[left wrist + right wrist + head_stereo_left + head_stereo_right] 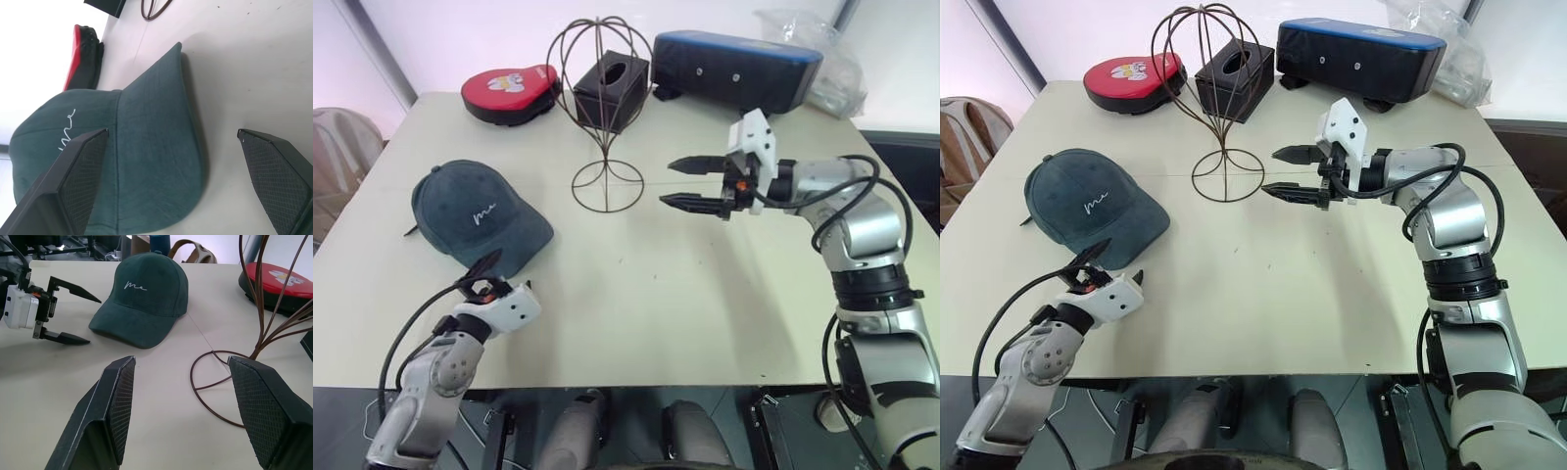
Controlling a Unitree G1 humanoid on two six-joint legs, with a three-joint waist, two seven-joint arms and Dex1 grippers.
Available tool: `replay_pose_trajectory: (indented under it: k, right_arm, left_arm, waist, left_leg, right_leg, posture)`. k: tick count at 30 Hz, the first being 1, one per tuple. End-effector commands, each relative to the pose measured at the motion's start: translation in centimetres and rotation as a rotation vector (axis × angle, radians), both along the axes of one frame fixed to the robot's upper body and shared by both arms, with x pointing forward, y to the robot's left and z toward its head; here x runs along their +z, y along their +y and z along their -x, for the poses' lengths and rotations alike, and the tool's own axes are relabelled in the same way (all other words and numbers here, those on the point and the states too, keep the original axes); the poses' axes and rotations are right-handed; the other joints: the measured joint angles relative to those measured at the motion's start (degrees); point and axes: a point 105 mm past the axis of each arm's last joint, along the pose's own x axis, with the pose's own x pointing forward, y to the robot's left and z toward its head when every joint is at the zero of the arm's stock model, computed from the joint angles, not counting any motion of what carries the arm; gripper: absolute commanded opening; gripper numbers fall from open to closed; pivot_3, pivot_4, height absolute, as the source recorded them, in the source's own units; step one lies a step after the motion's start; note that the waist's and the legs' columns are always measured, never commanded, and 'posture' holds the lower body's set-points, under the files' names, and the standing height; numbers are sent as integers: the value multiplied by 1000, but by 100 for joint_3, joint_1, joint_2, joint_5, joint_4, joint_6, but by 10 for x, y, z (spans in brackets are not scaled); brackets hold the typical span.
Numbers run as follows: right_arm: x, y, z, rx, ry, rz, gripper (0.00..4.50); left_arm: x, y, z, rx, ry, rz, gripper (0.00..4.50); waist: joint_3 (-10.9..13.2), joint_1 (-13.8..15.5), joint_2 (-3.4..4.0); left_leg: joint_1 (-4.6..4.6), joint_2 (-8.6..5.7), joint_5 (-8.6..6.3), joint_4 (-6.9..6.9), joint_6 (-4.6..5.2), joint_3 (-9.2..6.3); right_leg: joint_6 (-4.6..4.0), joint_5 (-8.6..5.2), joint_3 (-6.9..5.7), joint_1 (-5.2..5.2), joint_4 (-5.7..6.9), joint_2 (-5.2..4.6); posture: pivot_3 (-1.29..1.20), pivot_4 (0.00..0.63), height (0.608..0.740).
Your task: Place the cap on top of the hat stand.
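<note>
Cream table (636,304) seen from its near edge. Cap (475,215) rests at nine o'clock, brim toward the near edge. Hat stand (605,117) stands upright near twelve o'clock. Behind it: red-and-black case (509,93) at eleven, black tissue box (612,91) at twelve, blue-topped black box (736,70) at one.

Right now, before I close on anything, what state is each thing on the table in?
cap: lying on the table, brim toward the left end effector, not gripped
hat stand: upright, cage top bare
left end effector: open, just short of the brim
right end effector: open, empty, beside the stand's base
tissue box: upright behind the stand
</note>
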Motion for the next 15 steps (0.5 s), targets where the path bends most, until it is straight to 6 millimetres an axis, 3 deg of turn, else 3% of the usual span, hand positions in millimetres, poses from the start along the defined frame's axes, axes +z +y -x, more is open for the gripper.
replay_pose_trajectory:
  k: [1, 15]
  right_arm:
    - [18, -2, 6, 7, -70, -21, 3068]
    - [19, -2, 4, 7, -78, -19, 3068]
  left_arm:
    - [-9, 17, 2, 79, 30, -62, 4450]
    - [-12, 36, 22, 206, 30, -97, 4450]
  waist:
    - [0, -3, 0]
    - [-1, -28, 1]
  left_leg:
    - [0, 0, 0, 0, 0, 0]
    - [1, 4, 0, -2, 0, 2]
  right_leg:
    - [0, 0, 0, 0, 0, 0]
    - [0, 0, 6, -3, 2, 5]
  posture:
    - [0, 150, 740]
    - [0, 150, 740]
